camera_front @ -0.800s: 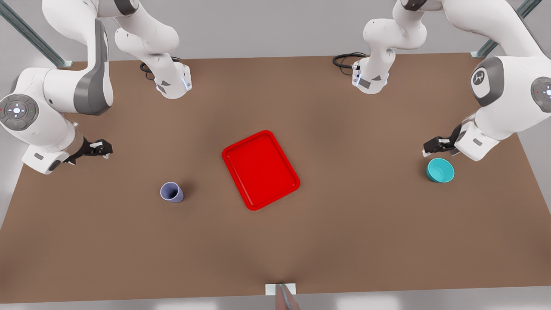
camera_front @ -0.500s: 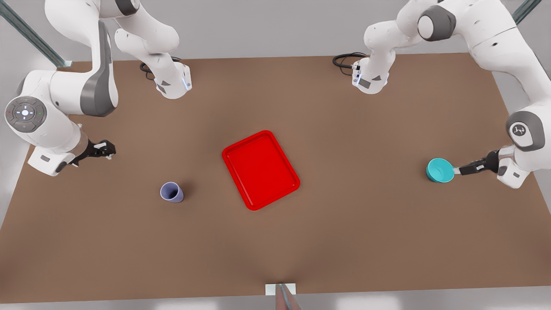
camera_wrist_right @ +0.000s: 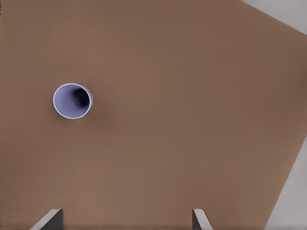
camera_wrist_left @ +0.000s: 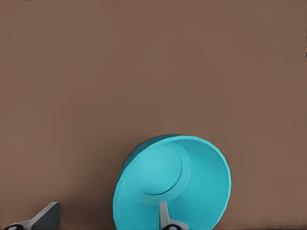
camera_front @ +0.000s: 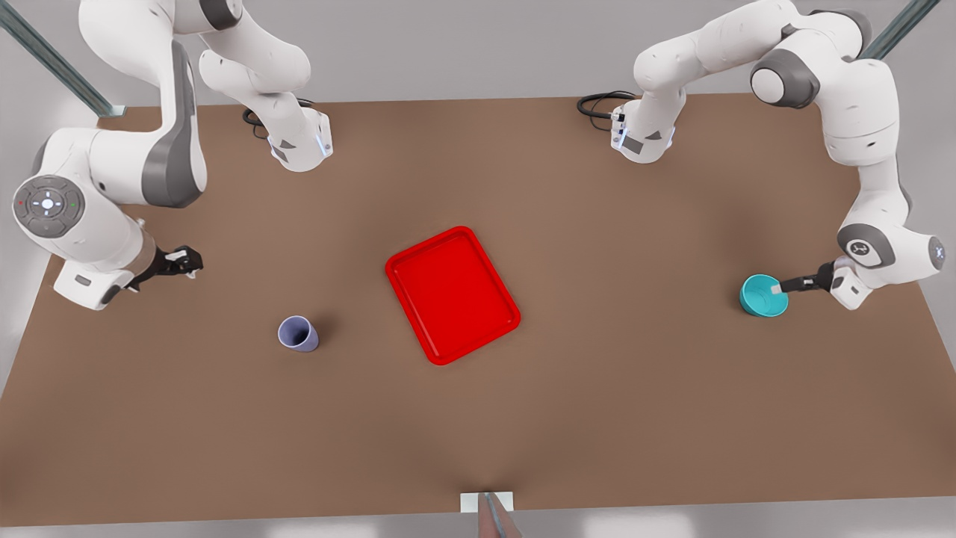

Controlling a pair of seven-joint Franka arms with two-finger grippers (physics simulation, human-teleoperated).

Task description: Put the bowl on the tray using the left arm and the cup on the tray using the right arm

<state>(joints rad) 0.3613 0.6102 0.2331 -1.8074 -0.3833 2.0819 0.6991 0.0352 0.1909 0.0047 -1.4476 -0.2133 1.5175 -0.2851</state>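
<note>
The brown table (camera_front: 478,418) spans the front view, with two white arms based along the far edge, well in from the corners. The left arm (camera_front: 859,127) stands on the front view's right, folded down toward the table's edge there; the right arm (camera_front: 112,164) stands on the front view's left, bent low over the table. The red tray (camera_front: 452,295) lies flat near the middle of the table, turned at a slant, with nothing on it. The teal bowl (camera_front: 760,297) sits upright on the table well to the front view's right of the tray. The lavender cup (camera_front: 298,333) stands upright on the table to the front view's left of the tray, nearer to it than the bowl is. The left gripper (camera_front: 780,287) is at the bowl's rim: in the left wrist view its fingers are spread apart, one finger (camera_wrist_left: 165,218) inside the bowl (camera_wrist_left: 172,184) and the other (camera_wrist_left: 43,218) outside it over bare table, not closed on the wall. The right gripper (camera_front: 188,263) hovers well apart from the cup; in the right wrist view its fingers (camera_wrist_right: 48,220) are wide apart, the cup (camera_wrist_right: 72,100) seen from above beyond them.
</note>
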